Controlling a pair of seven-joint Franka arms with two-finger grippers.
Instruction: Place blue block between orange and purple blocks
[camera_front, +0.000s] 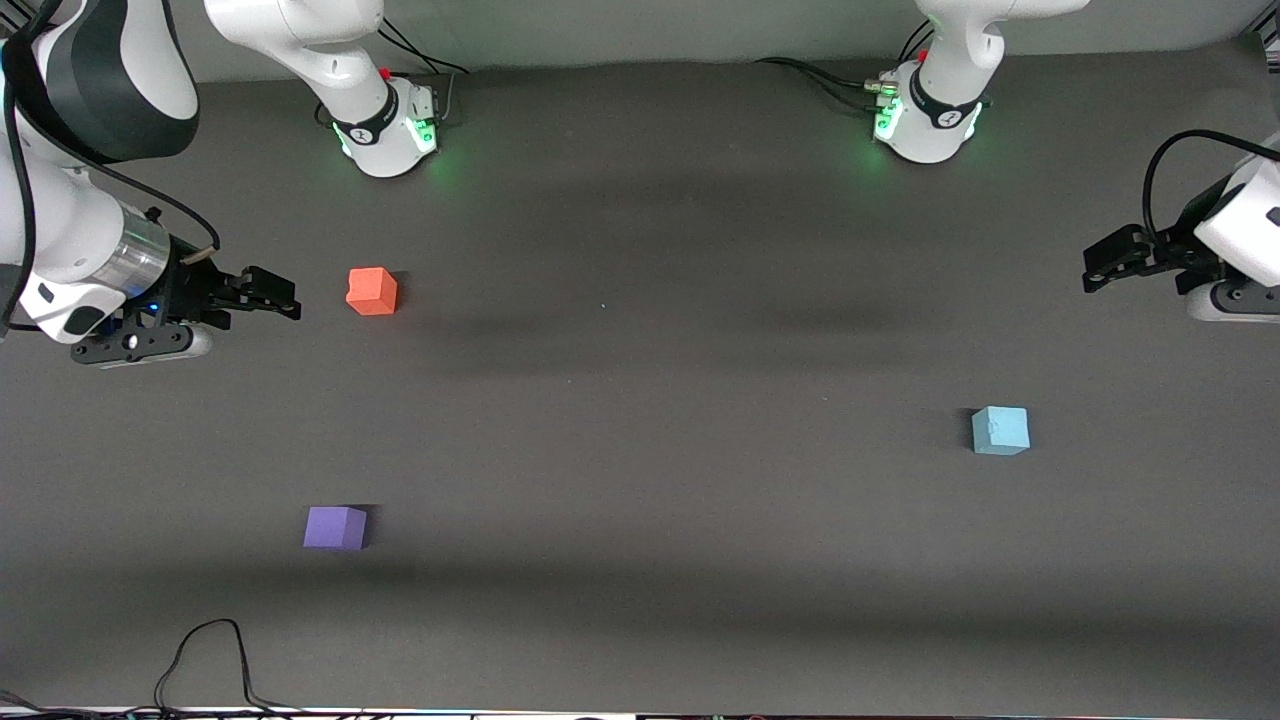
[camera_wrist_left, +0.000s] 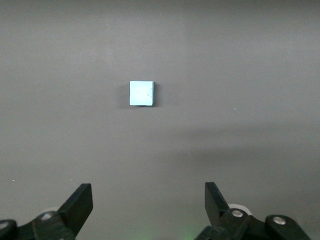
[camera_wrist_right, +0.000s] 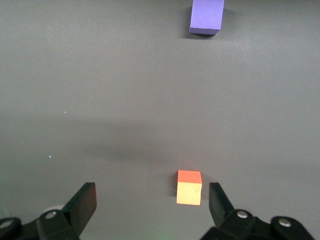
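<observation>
The small matte sky-blue foam cube (camera_front: 1000, 430) sits alone toward the left arm's end of the dark grey table (camera_front: 640, 400). The left gripper (camera_wrist_left: 149, 205) and the right gripper (camera_wrist_right: 152, 202) both hover with fingers spread wide, apparently empty.

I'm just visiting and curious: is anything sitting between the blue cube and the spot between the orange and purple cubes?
Nothing visible. The blue block sits alone toward the left arm's end; bare table stretches to the gap between the orange block and purple block. The open left claw also has no obstacle before it.
</observation>
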